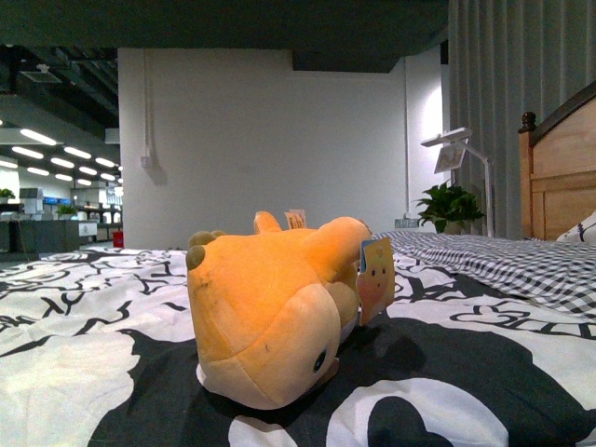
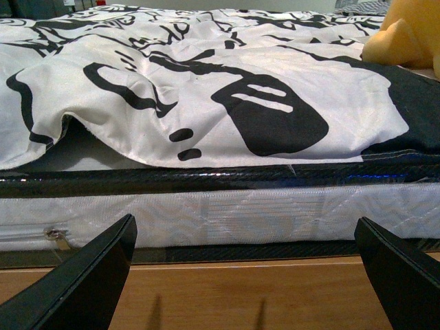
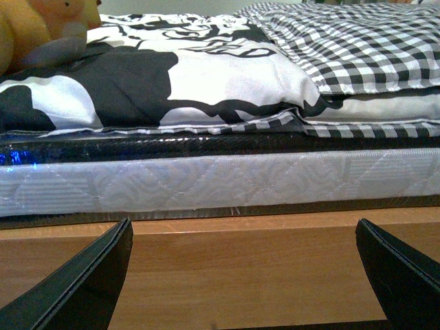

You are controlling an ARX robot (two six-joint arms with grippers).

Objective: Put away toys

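A yellow-orange plush toy lies on its side on the black-and-white bedspread, close in front of the front camera, with a paper tag hanging from it. Neither arm shows in the front view. The left gripper is open and empty, low beside the bed's wooden frame, facing the mattress edge; a bit of the toy shows on top, far off. The right gripper is also open and empty at the same frame, with the toy far off.
A checked blanket covers the bed's right side, by a wooden headboard. A potted plant and a white lamp stand behind. The mattress side rises in front of both grippers.
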